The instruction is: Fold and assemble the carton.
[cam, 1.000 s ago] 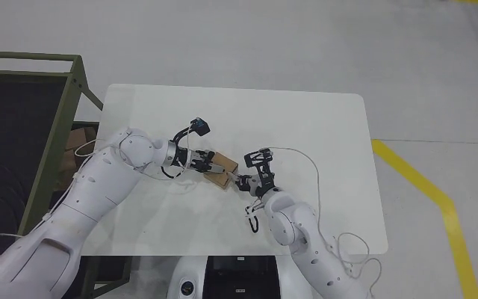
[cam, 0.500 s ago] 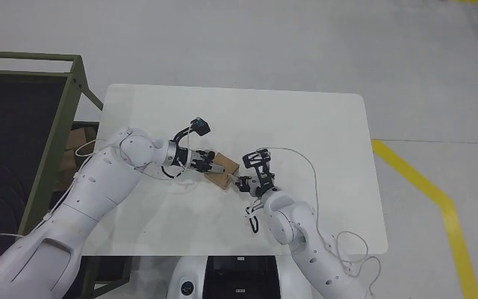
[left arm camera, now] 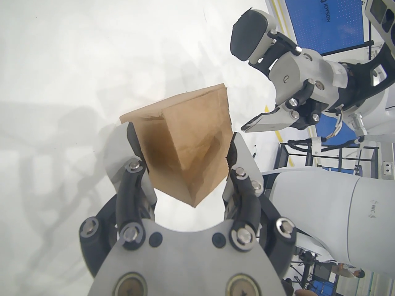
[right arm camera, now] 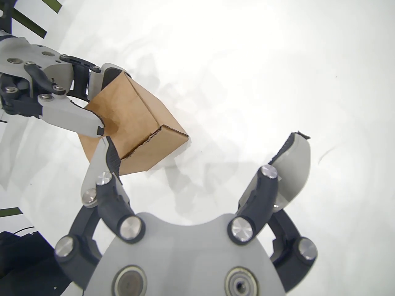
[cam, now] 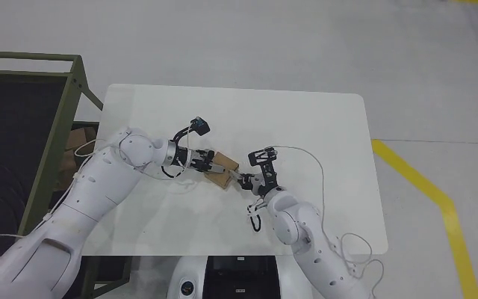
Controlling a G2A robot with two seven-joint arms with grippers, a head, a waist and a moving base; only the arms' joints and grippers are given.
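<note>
Now the left gripper [left arm camera: 185, 138] pinches the small brown cardboard carton [cam: 221, 170] at the middle of the white table [cam: 299, 119]. The right gripper [right arm camera: 200, 152] (fingers spread wide) has slid right; maybe one fold is done.

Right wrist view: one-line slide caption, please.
Left gripper clamps the brown carton; right gripper open beside it, over the white table.

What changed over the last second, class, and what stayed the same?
The right gripper, open, shifted slightly sideways away from the carton, its wrist swinging outward. The left gripper stayed shut on the carton, which kept its place over the table.
</note>
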